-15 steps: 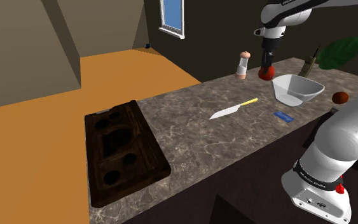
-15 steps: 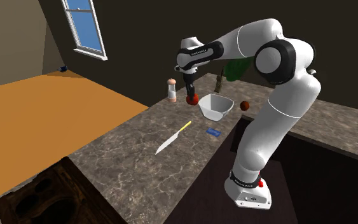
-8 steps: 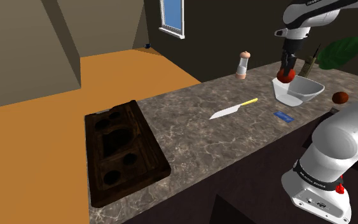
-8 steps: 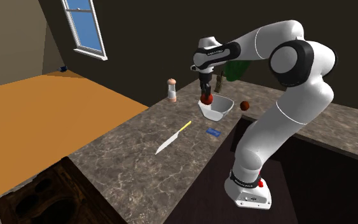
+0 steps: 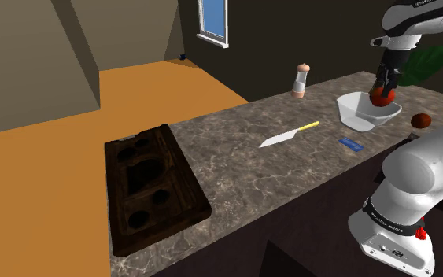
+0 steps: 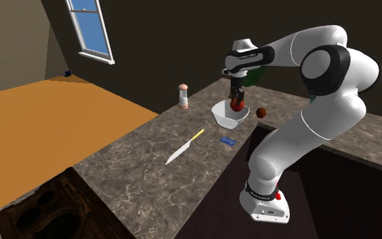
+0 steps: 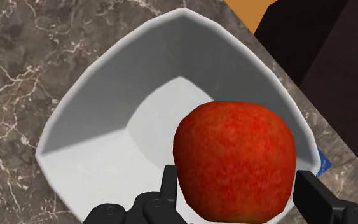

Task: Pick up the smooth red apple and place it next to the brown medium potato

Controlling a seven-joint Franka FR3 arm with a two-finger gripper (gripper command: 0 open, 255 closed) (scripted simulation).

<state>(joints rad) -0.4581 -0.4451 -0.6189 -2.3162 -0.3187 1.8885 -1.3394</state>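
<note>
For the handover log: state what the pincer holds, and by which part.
The pincer holds the red apple, its fingers clasping the apple's two opposite sides, above the white bowl.

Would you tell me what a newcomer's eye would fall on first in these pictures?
First comes the red apple, clasped in the black tool just above the white bowl at the far end of the counter. After that, the brown potato sits on the counter to the bowl's right in the shoulder view. A yellow-handled knife lies mid-counter.
</note>
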